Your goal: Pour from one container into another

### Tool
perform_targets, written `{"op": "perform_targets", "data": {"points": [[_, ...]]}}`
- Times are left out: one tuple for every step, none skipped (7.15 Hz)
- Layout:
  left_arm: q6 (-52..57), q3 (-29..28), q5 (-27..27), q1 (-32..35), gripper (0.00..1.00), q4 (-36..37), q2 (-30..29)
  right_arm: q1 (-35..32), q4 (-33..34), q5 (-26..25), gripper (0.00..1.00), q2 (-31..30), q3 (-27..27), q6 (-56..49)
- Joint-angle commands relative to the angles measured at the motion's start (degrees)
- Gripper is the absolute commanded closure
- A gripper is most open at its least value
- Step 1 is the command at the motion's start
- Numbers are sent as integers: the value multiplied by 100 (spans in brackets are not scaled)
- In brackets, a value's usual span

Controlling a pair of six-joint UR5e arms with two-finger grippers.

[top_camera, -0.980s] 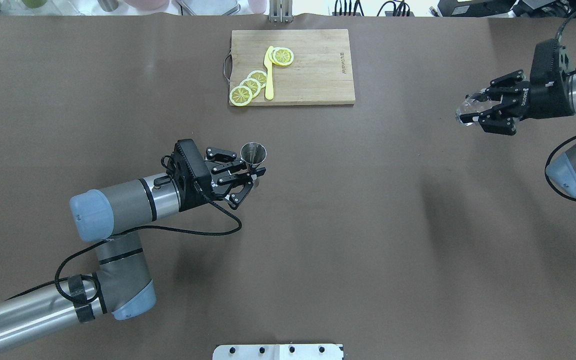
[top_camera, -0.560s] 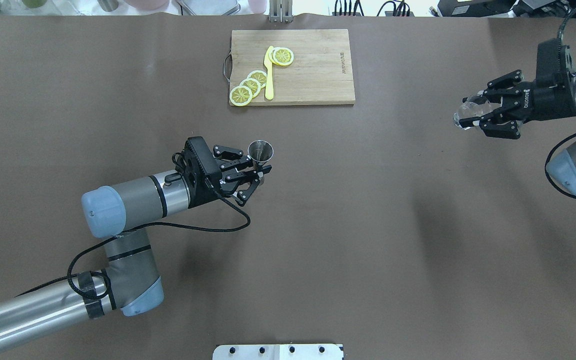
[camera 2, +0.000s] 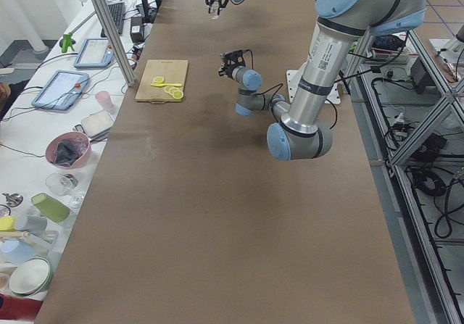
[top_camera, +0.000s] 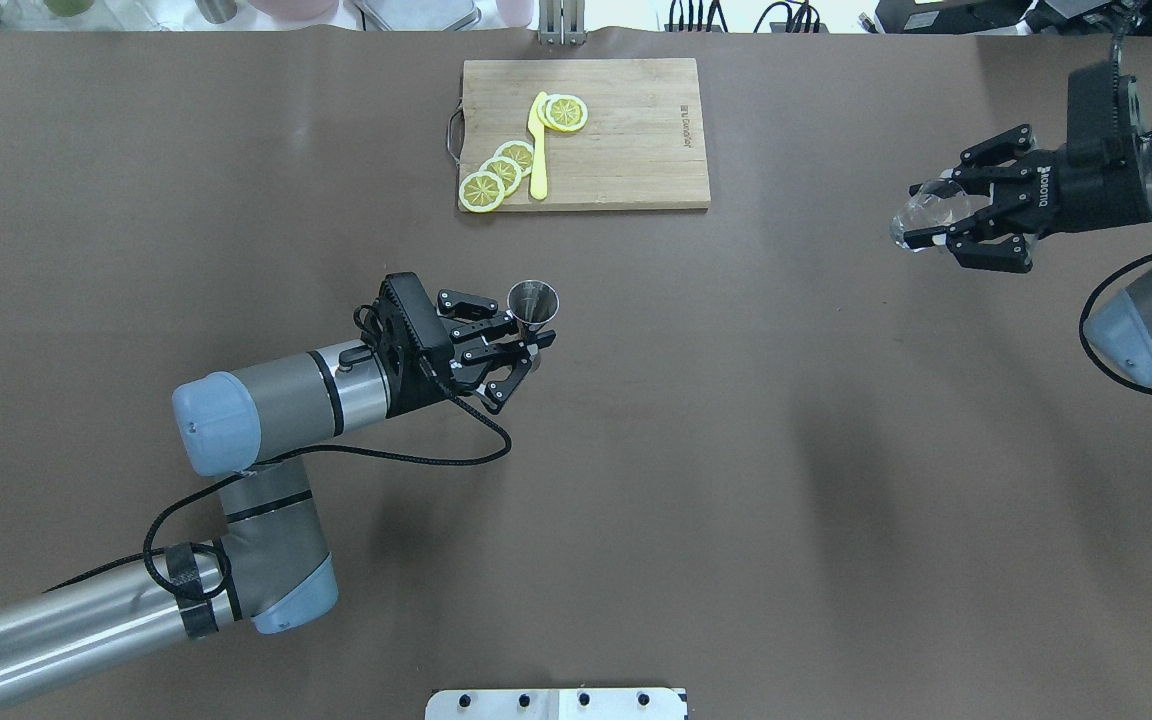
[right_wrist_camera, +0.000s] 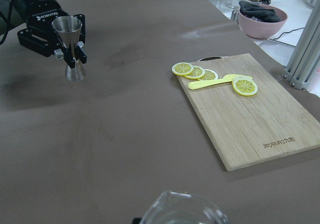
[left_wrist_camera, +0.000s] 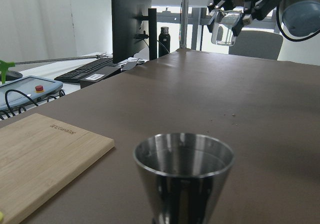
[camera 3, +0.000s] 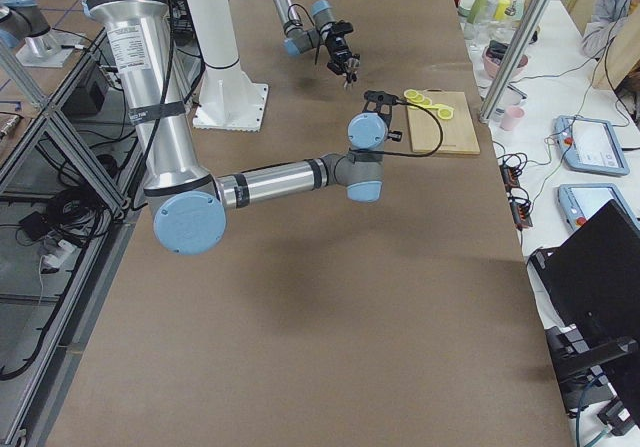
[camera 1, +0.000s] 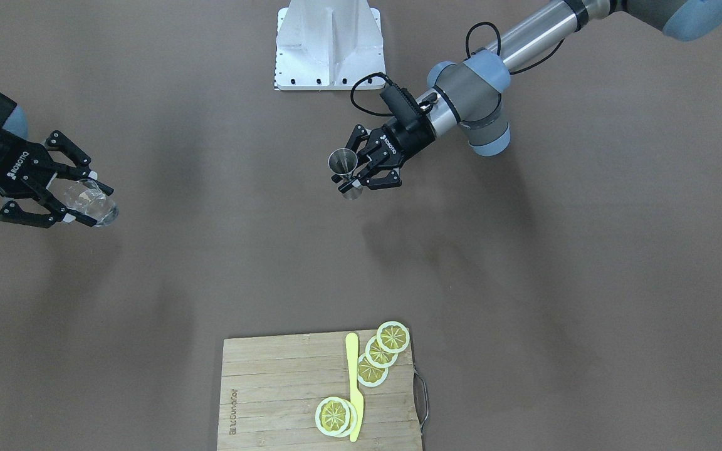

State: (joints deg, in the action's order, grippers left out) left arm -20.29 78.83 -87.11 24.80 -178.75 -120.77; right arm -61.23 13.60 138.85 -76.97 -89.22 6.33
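Converging since a second ago: jigger clamped upright in left hand, glass tumbler gripped by right hand, both held above the surface, still well apart, pour not yet begun

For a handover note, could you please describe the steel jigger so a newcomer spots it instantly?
Find the bamboo cutting board at the far edge of the table. Nearer the robot, the left gripper holds the jigger: hourglass-shaped grey metal, unlike the clear glass in the right gripper.
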Motion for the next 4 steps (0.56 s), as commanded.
{"op": "perform_targets", "data": {"points": [[8,18,1,-28,100,-2,1,155,834,-33,100,-2,-585,-612],[17,10,10,-37,100,24,-25,243,1202,-77,100,-2,-840,-1015],[17,10,1,-37,100,24,-17,339,1485,-78,100,-2,-1025,-1376],[25,-25,18,-46,100,59,-34,462,1775,-69,100,7,-1236,-1702]]}}
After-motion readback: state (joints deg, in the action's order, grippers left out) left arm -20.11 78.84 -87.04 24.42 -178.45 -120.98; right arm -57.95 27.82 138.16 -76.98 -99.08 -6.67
